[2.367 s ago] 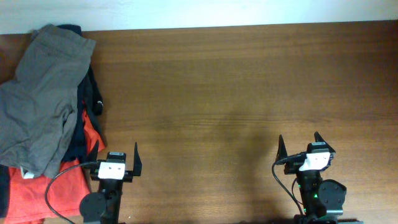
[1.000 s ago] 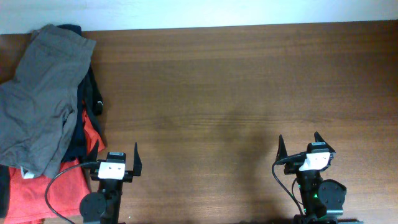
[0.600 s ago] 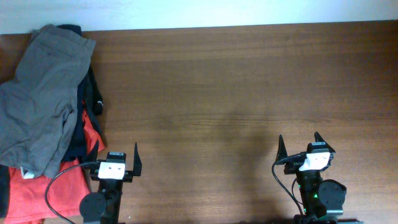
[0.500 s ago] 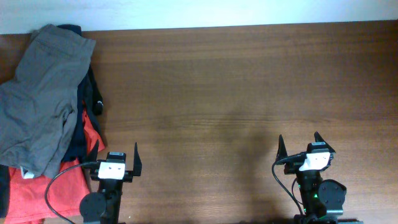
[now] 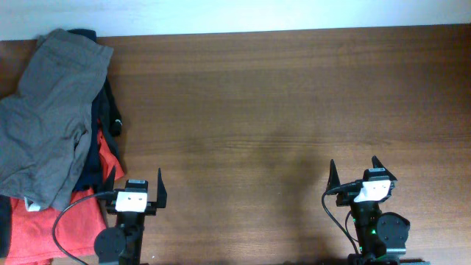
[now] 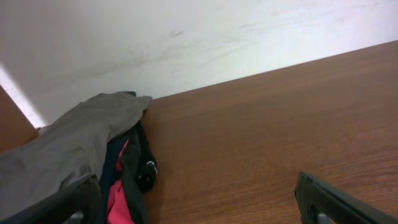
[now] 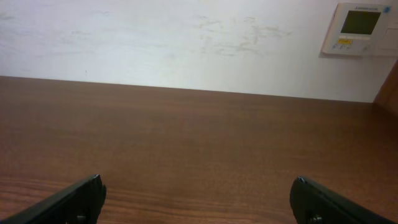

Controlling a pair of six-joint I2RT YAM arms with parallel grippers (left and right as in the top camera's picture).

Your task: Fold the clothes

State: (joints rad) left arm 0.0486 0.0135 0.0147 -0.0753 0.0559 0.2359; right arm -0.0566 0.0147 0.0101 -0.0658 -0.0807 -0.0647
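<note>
The clothes, grey-khaki shorts point(image 5: 48, 110), lie crumpled on top of a pile at the table's far left; a small white label point(image 5: 32, 205) shows at their near end. In the left wrist view the grey-khaki shorts point(image 6: 68, 146) lie ahead to the left. My left gripper point(image 5: 136, 179) stands open at the near edge, just right of the pile, touching nothing. My right gripper point(image 5: 355, 170) stands open at the near right, far from the clothes. Both grippers point(image 6: 199, 199) point(image 7: 198, 193) hold nothing.
Under the shorts lie a dark navy garment point(image 5: 104, 121) and an orange-red garment point(image 5: 59, 228). A black cable point(image 5: 70, 221) loops over the orange-red garment. The brown wooden table point(image 5: 280, 110) ends at a white wall point(image 7: 186, 37) with a wall panel point(image 7: 360, 28).
</note>
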